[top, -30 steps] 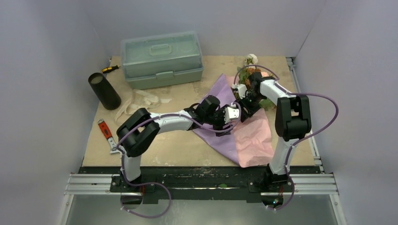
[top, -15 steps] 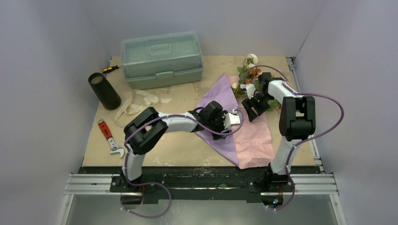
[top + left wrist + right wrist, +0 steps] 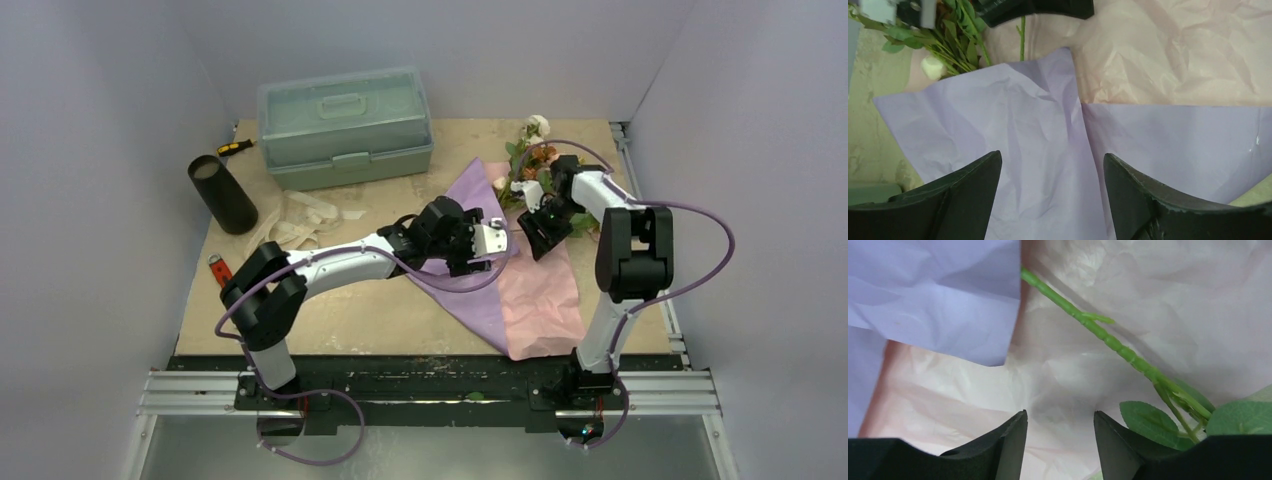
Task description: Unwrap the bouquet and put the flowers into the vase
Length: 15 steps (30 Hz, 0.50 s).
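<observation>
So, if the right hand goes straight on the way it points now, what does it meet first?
Probably the pink paper, right ahead of the open right hand. The green stem lies farther on, off that line; depth is unclear.

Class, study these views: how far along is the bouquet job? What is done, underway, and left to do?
Done: the ribbon lies loose and the paper is spread flat. In hand: the left gripper and right gripper hover open over it, holding nothing. Left: the flowers lie at the paper's far edge, and none stand in the vase.
</observation>
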Available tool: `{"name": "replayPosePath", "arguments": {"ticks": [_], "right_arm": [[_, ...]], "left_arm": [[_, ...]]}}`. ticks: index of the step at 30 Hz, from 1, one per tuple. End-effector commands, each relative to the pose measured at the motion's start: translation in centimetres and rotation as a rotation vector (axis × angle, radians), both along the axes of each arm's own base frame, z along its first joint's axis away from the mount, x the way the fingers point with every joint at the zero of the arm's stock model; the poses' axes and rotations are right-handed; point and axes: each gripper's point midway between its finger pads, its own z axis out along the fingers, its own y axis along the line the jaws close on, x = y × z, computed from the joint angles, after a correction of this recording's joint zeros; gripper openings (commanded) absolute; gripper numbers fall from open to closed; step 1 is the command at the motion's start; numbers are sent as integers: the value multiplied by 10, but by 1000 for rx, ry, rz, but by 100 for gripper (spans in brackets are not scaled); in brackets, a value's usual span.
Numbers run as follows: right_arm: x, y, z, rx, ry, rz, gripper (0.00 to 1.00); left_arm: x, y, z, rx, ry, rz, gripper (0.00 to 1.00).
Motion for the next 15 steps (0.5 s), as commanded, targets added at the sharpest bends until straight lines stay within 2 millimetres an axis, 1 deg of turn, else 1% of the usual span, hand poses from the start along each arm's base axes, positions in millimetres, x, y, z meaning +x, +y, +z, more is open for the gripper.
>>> {"name": "replayPosePath", "arguments": {"ticks": [1,3,5,8,11,13,15], "right_arm": [[12,23,54,116,-98,13,54],[13,28,63,139,-106,4,54],[12,33,70,163,-109,-1,54],[10,41,69,184,-97,0,53],[10,42,56,169,-94,-12,53],[11,40,42,150,-81,-18,53],[12,35,28,121,-67,-17,51]], "left_arm": [[-3,19,-17,114,-70,-44,76],[-2,20,-22,142,-82,-55,82],[2,19,-27,175,-100,-47,82],[9,18,-32,200,-135,-31,81],[15,17,-39,234,-155,-6,78],[18,14,-41,243,-156,9,73],[24,14,-38,251,-174,41,67]]}}
